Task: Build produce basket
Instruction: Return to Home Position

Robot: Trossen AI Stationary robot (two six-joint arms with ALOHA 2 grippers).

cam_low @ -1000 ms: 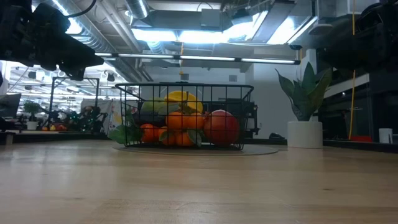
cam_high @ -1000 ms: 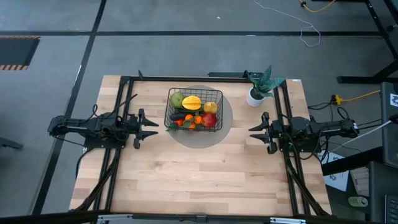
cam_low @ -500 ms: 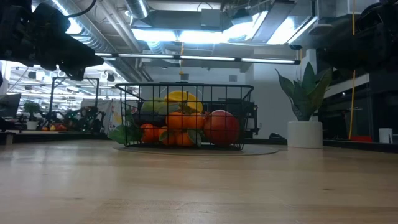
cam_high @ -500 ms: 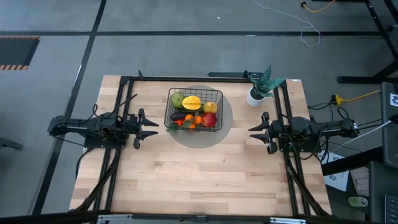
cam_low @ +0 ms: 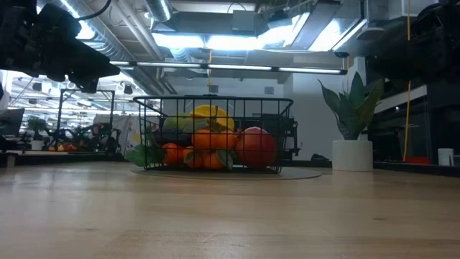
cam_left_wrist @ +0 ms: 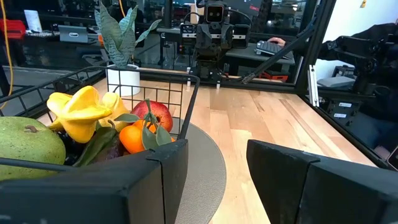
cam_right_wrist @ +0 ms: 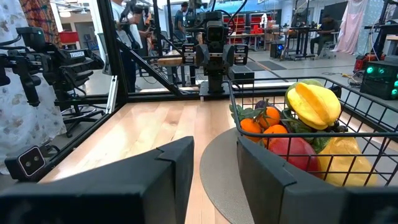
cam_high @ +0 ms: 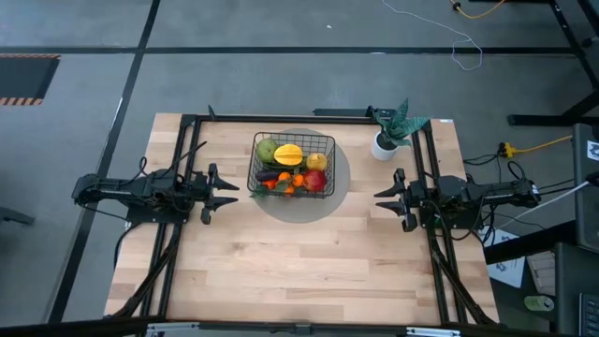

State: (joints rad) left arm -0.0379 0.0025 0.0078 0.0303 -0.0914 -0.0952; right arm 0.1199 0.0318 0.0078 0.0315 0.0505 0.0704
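No change, left gripper (cam_high: 228, 192), right gripper (cam_high: 383, 200), basket (cam_high: 293, 135) unmoved

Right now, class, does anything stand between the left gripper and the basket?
Nothing visible does. Only bare table lies between the open left gripper and the basket.

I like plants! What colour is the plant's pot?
The pot is white, clearest in the low view.

In the low view the left arm (cam_low: 54, 43) and the right arm (cam_low: 420, 36) are dark masses cut off by the top edge. In the basket (cam_high: 291, 166), the dark produce (cam_high: 269, 176) is a purple eggplant, in plain view from above. The green mango (cam_left_wrist: 28, 146) runs off the left wrist picture's edge.
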